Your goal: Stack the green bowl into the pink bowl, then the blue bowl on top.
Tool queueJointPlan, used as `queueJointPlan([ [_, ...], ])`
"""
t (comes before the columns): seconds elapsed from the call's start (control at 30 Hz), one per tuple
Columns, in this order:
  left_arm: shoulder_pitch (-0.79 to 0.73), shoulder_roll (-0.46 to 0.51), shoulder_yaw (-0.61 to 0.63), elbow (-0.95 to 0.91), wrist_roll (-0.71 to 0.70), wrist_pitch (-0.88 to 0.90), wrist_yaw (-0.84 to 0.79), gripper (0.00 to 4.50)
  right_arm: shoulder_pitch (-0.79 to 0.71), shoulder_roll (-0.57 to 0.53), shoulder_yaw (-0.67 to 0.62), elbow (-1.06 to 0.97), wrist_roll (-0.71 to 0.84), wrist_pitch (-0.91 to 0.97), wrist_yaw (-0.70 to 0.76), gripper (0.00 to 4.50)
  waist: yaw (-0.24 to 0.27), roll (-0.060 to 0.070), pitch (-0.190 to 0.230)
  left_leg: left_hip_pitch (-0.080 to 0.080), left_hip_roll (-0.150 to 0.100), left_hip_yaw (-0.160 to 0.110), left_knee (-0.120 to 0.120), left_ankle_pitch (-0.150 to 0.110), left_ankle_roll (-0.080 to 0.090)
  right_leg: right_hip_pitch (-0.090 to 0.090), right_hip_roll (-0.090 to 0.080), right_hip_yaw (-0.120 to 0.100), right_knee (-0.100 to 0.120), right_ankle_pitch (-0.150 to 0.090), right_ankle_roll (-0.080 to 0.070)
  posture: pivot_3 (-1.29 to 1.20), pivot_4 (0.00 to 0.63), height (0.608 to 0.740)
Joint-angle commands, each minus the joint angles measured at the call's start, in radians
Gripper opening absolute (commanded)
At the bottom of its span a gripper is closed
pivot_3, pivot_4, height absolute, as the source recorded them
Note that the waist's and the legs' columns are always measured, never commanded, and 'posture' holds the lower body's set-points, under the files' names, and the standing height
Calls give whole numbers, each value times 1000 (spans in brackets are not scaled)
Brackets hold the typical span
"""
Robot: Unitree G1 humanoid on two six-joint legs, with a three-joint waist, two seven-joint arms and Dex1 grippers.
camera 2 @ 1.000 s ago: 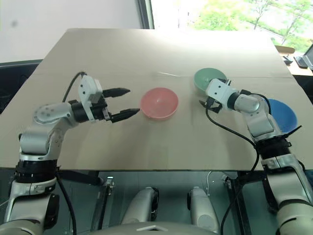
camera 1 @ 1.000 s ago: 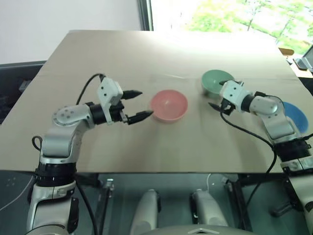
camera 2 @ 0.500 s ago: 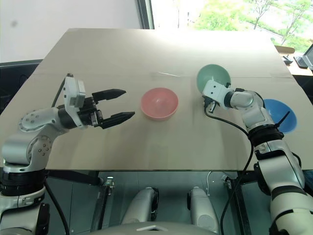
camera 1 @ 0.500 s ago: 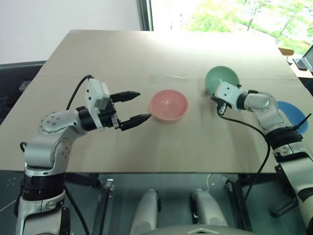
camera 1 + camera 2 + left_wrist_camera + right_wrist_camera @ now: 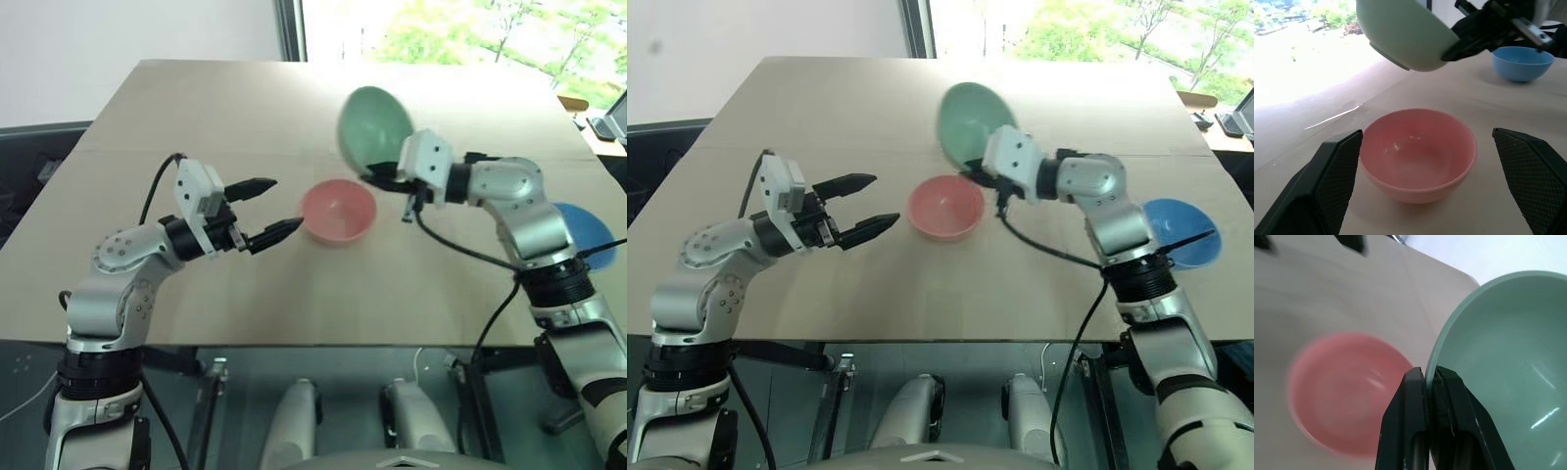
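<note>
Right claw (image 5: 1429,382) pinching green bowl (image 5: 374,127) rim

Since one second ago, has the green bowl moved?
Yes. The green bowl has left the table and now hangs tilted in the right gripper, much nearer the pink bowl than before.

Pink bowl (image 5: 338,210), blue bowl (image 5: 591,231) on table (image 5: 196,127)

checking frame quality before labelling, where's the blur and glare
Right wrist view: pink bowl smeared by motion blur, green bowl rim sharp between the right gripper fingers. Left wrist view: window side washed out white. Eye views: window glare at the table's far edge.
</note>
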Motion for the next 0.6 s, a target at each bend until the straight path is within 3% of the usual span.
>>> queueJointPlan([
  [0.03, 13, 12, 36, -19, -8, -26, 12, 4500, -16, 17, 28, -17, -4, 27, 14, 45, 2, 0, 0, 0, 0, 0, 0, 0, 0, 0, 0, 0, 0, 0, 0, 0, 150, 740],
  [0.1, 18, 15, 35, -19, -2, -36, 16, 4500, -27, 24, 41, 9, -7, 33, 25, 45, 4, 0, 0, 0, 0, 0, 0, 0, 0, 0, 0, 0, 0, 0, 0, 0, 150, 740],
  [0.27, 44, 18, 47, -48, -18, -33, 32, 4500, -34, 25, 34, -14, 47, 119, 82, 1867, 0, 0, 0, 0, 0, 0, 0, 0, 0, 0, 0, -1, 0, 0, 0, 0, 150, 740],
  [0.4, 55, 17, 37, -45, -11, -47, 31, 4500, 4, 7, -43, -114, 110, 196, 43, 3478, 0, 0, 0, 0, 0, 0, 0, 0, 0, 0, 0, -1, 0, 0, 0, 0, 150, 740],
  [0.6, 24, 16, -3, -50, -33, -33, 0, 4500, 161, -111, -206, -372, 161, 390, -73, 3478, 15, 0, 0, -1, -1, -2, 0, 0, 0, 0, -1, -2, -1, 0, 0, 0, 150, 740],
])
